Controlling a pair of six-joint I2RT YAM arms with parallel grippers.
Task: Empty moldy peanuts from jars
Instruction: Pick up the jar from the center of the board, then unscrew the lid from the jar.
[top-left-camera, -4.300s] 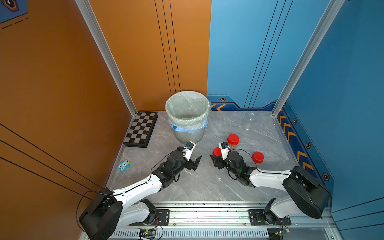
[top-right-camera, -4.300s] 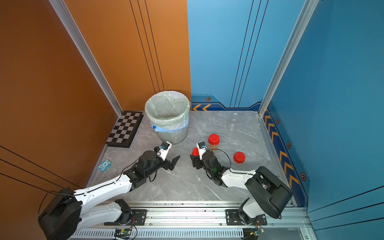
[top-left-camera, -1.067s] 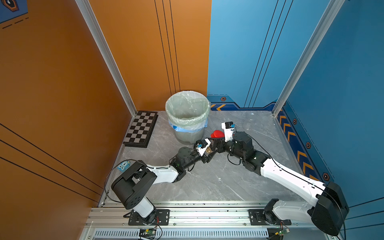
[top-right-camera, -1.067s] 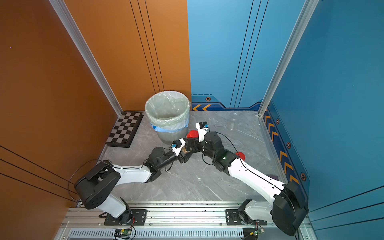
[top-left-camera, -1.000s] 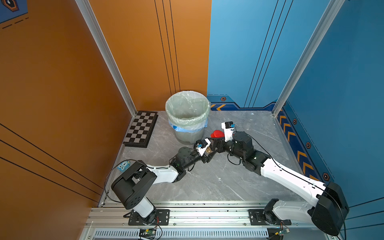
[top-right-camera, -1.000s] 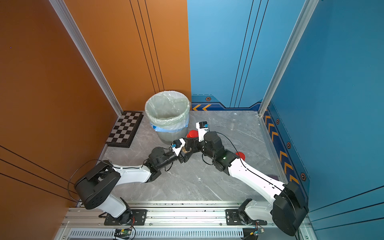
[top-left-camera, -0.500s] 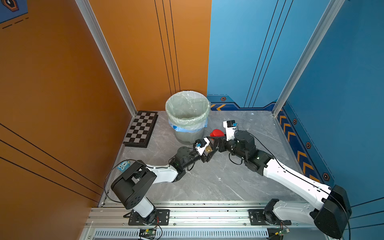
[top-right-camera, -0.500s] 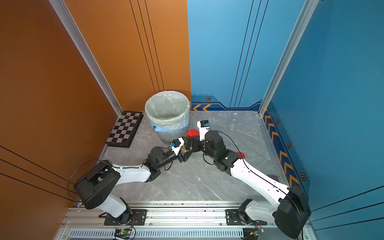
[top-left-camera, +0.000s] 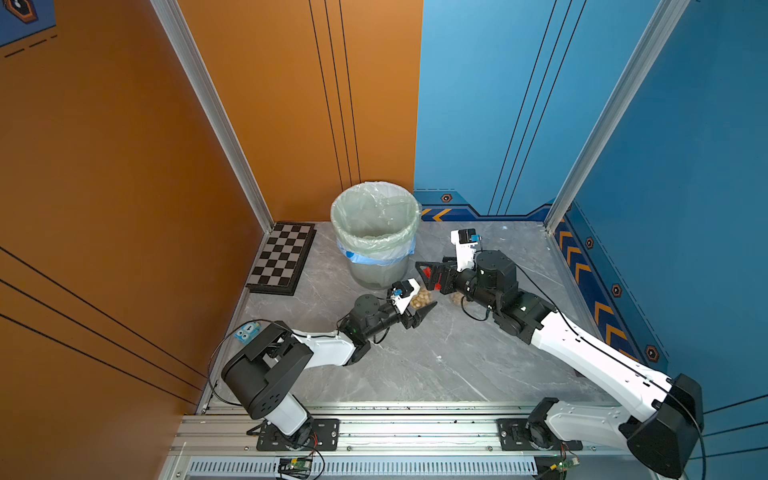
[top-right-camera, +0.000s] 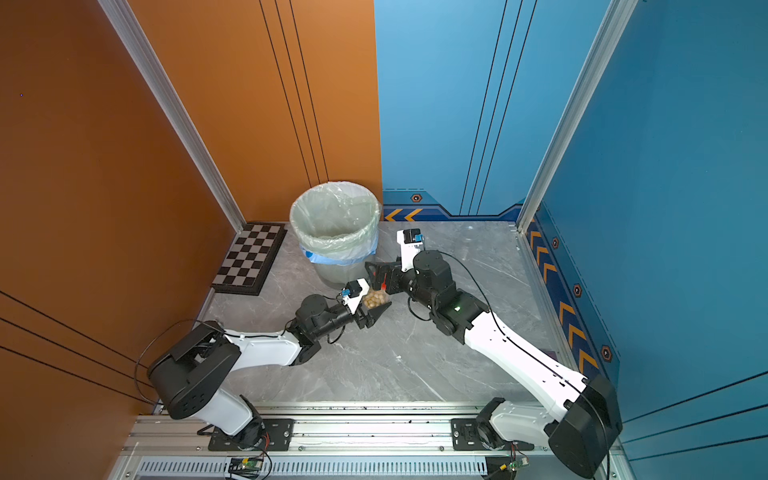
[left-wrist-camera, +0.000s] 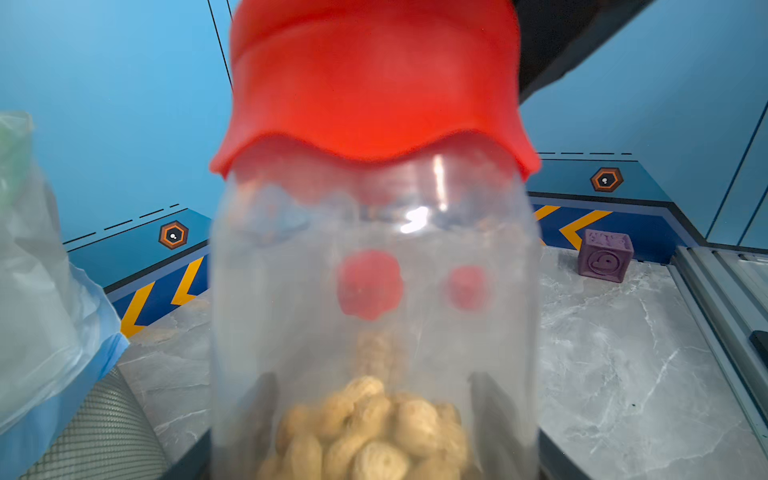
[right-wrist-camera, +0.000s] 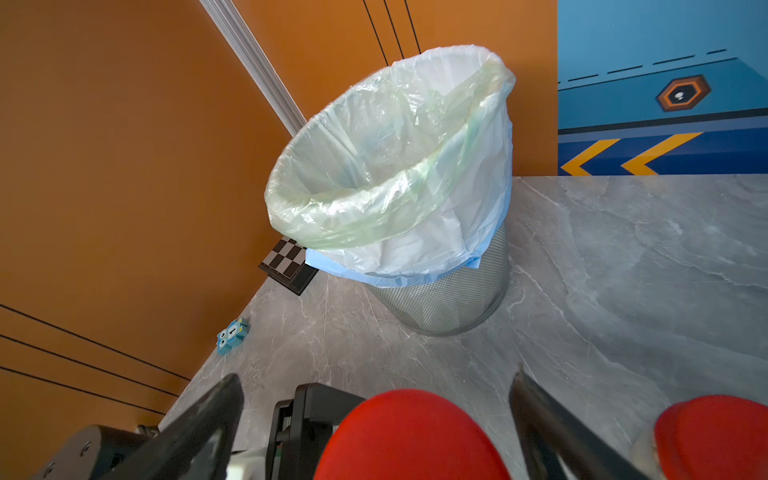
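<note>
Risks a spill right at the left gripper (top-left-camera: 422, 305): twisting or tipping the jar (left-wrist-camera: 374, 270) in the grip through any sideways pull on the red lid (left-wrist-camera: 374, 75), and so scattering the moldy peanuts (left-wrist-camera: 374, 436) over the table (top-left-camera: 415, 365) short of the bin. Risks, too, a skewed bite on the lid, given the uneven clearance in the right wrist view; better to centre the jaws before closing. Cannot judge the thread from here: seated on the mouth by the look of it, loosened or not unknown, hence a chance of dragging the whole jar upward on a straight lift instead of freeing the lid.

Clamps the jar low on its clear body with the left gripper, jaws drawn in against the wall on both sides, jar upright, peanuts heaped in its lower part. Holds the right gripper (top-left-camera: 426, 276) spread wide above, one jaw on either side of the lid, clasping nothing: daylight on one side, barely any on the other.

Finds a second jar (top-left-camera: 457, 297) just beside, on the table under the right wrist. Has the bag-lined bin (top-left-camera: 376, 249) near, beyond both grippers, upright. Leaves the chessboard (top-left-camera: 282, 257) and blue toy (top-left-camera: 247, 332) well apart by the orange wall, the purple cube (left-wrist-camera: 604, 255) by the blue one.
</note>
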